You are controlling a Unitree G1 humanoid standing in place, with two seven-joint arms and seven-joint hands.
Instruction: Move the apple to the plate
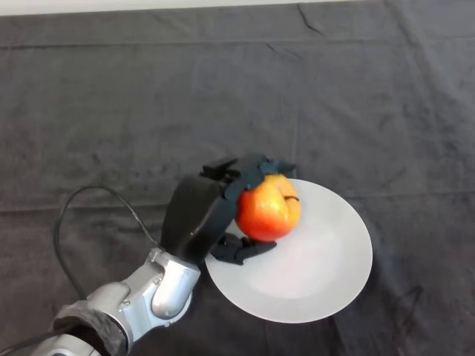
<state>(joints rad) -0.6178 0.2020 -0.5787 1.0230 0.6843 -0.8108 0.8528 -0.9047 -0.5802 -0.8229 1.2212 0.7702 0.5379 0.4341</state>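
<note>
A red and orange apple [267, 208] is over the left part of a white plate [319, 267] that lies on the dark cloth at the lower middle. My left hand [200, 211] comes in from the lower left and is curled round the apple, with fingers over its top and the thumb below it at the plate's left rim. I cannot tell whether the apple rests on the plate or hangs just above it.
The table is covered by a dark cloth [223, 96] with creases. Its far edge runs along the top of the view.
</note>
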